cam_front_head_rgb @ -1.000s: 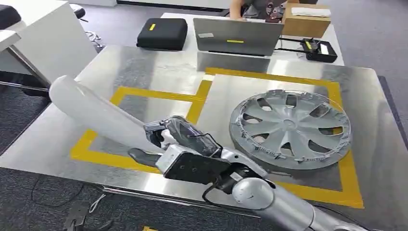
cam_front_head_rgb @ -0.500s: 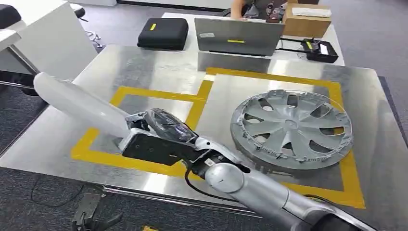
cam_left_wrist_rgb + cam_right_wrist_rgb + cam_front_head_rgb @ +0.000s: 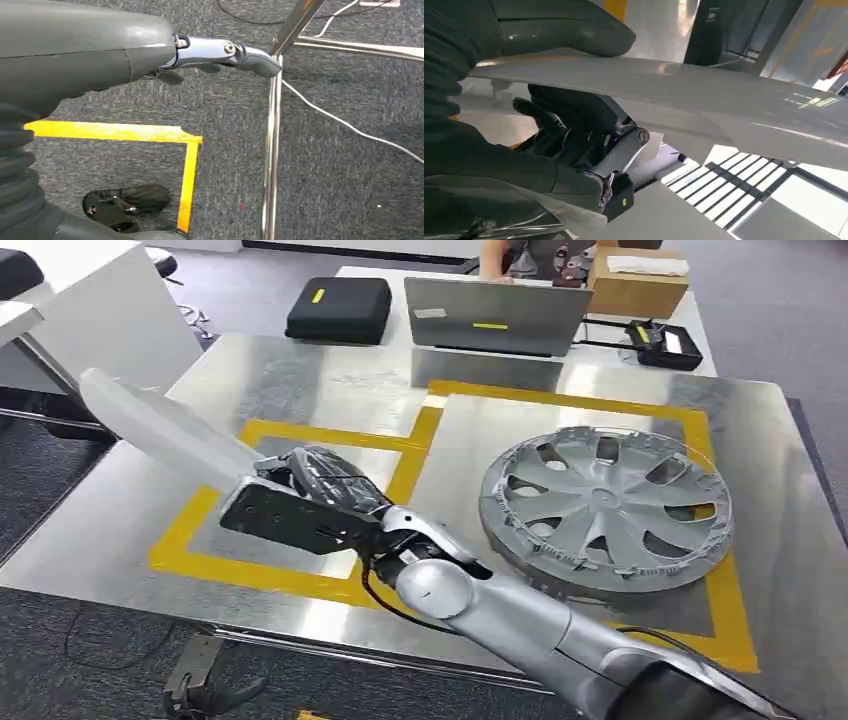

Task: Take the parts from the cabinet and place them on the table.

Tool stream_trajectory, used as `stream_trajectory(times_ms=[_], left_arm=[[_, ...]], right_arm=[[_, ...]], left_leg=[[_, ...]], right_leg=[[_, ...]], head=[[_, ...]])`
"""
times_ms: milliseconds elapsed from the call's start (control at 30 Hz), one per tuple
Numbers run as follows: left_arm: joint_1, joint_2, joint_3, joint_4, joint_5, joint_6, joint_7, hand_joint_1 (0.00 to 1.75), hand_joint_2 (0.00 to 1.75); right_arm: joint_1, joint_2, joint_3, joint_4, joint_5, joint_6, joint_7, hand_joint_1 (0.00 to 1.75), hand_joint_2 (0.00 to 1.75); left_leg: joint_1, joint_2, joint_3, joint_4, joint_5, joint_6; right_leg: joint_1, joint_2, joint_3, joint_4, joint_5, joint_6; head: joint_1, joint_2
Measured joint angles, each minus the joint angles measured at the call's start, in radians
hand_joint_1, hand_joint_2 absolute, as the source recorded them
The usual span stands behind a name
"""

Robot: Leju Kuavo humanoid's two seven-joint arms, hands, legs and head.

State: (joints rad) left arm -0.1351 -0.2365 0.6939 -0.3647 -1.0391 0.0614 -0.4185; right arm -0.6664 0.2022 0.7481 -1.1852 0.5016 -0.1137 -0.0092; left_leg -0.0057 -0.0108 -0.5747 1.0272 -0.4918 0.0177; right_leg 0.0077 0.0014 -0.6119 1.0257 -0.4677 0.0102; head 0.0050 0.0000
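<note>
The robot's right hand (image 3: 318,485) grips a long white trim part (image 3: 165,428) above the steel table (image 3: 330,390), thumb over the top of the panel and dark fingers (image 3: 574,117) curled beneath it, as the right wrist view shows. The part juts from the hand toward the table's left edge, tilted upward at its far end, over the smaller yellow tape box (image 3: 300,435). To the right of the hand, well apart, a grey hubcap (image 3: 605,505) lies flat inside the larger taped square. Beyond the table's far edge stand a laptop (image 3: 495,315), a black case (image 3: 338,308), a cardboard box (image 3: 635,285) and a black device (image 3: 665,343); a person (image 3: 525,255) sits behind them. The left hand (image 3: 220,52) hangs beside a chrome table leg (image 3: 272,150) over grey carpet marked with yellow tape, fingers extended and holding nothing.
</note>
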Motion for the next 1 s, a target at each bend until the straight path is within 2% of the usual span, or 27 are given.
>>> stream_trajectory(times_ms=[167, 367, 600, 1000], left_arm=[[0.001, 0.0, -0.009, 0.001, 0.006, 0.0, 0.0, 0.0, 1.75], [0.002, 0.002, -0.049, 0.002, 0.052, -0.001, 0.001, 0.0, 1.75], [0.01, 0.003, -0.083, 0.002, 0.1, 0.002, 0.003, 0.0, 1.75], [0.026, 0.009, -0.116, 0.002, 0.153, 0.013, 0.004, 0.0, 1.75]], right_arm=[[-0.009, 0.003, 0.0, 0.018, 0.008, -0.009, 0.002, 1.75, 1.75], [-0.05, 0.004, -0.005, 0.071, 0.048, -0.054, 0.044, 1.75, 1.75], [-0.093, 0.004, -0.055, 0.169, 0.082, -0.122, 0.074, 1.75, 1.75], [-0.126, 0.003, -0.126, 0.257, 0.102, -0.187, 0.086, 1.75, 1.75]], left_leg=[[0.0, 0.0, 0.0, 0.0, 0.0, 0.0], [0.0, 0.0, 0.0, 0.0, 0.0, 0.0], [0.0, 0.0, 0.0, 0.0, 0.0, 0.0], [0.0, 0.0, 0.0, 0.0, 0.0, 0.0]], right_leg=[[0.0, 0.0, 0.0, 0.0, 0.0, 0.0], [0.0, 0.0, 0.0, 0.0, 0.0, 0.0], [0.0, 0.0, 0.0, 0.0, 0.0, 0.0], [0.0, 0.0, 0.0, 0.0, 0.0, 0.0]], head=[[0.0, 0.0], [0.0, 0.0], [0.0, 0.0], [0.0, 0.0]])
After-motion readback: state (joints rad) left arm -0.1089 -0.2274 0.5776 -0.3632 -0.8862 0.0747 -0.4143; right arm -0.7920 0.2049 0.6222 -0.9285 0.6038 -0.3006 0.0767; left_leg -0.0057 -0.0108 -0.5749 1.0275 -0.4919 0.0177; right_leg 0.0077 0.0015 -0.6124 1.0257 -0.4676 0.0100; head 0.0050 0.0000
